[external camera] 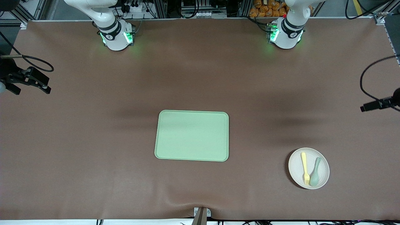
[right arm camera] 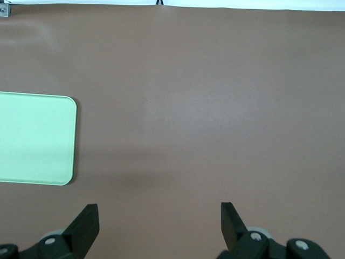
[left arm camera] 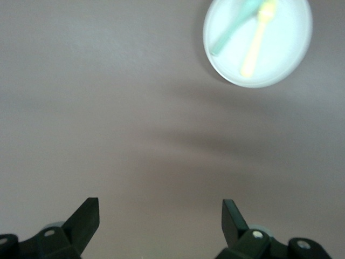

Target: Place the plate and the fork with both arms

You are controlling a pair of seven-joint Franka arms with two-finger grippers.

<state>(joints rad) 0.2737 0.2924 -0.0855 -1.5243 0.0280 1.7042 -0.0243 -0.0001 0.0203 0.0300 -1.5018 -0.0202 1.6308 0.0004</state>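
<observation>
- I see the brown table point(external camera: 93, 140) with the green tray point(external camera: 192, 136) at its middle.
- My plate point(external camera: 322, 178) sits toward the left arm's end, nearer the front camera than the tray.
- The fork point(external camera: 305, 168) lies on the plate beside a spoon point(external camera: 315, 176).
- Left gripper point(left arm camera: 160, 216) hangs over bare table, fingers apart.
- Right gripper point(right arm camera: 160, 216) is likewise spread, over table beside the tray.

Fork point(external camera: 304, 167) and spoon point(external camera: 315, 176) on plate point(external camera: 293, 168) — green tray point(external camera: 192, 135) mid-table.

Matt brown cloth point(external camera: 93, 140) under a smooth plastic-looking tray point(external camera: 192, 136).
</observation>
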